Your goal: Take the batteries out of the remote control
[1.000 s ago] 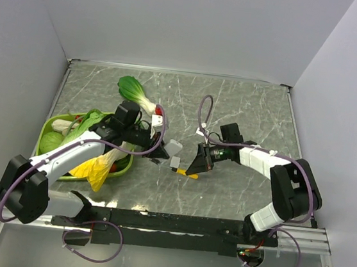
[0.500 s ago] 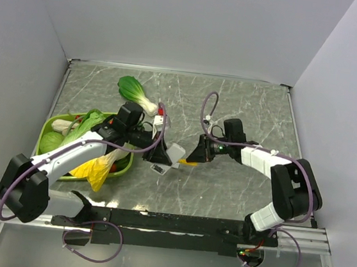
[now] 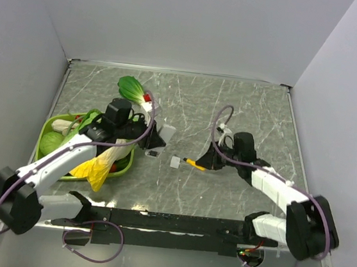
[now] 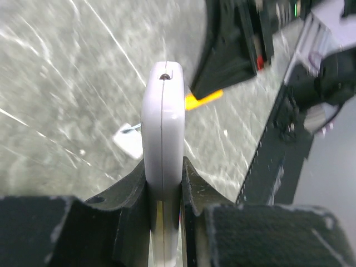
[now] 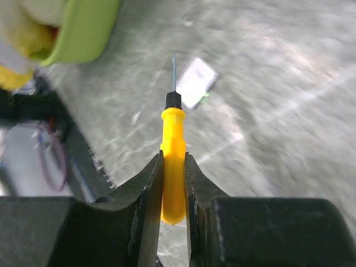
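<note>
Since the remote control (image 4: 162, 139) looks light, stiff and slick, the left fingers (image 4: 131, 192) clamp its broad faces, while the right fingers (image 5: 147, 192) pinch the yellow tool (image 5: 173, 161) by its handle.

Soft, even light overhead; both wrist views blurred, backgrounds perhaps motion-smeared.

Table (image 3: 252, 110): grey-green marble pattern with thin white veins.
Remote control (image 4: 162, 133): plain white, with one small dark dot near its far end.
Screwdriver (image 5: 173, 161): yellow handle, black collar, bare metal tip.
Small square cover (image 5: 197, 82): pale grey.
Tray (image 5: 83, 32): lime green.
Bok choy (image 3: 132, 89): green leaf, white stalk.
Left arm (image 3: 66, 153) and right arm (image 3: 275, 186): white links, black joints, purple cables.
Walls (image 3: 178, 24): pale grey.
</note>
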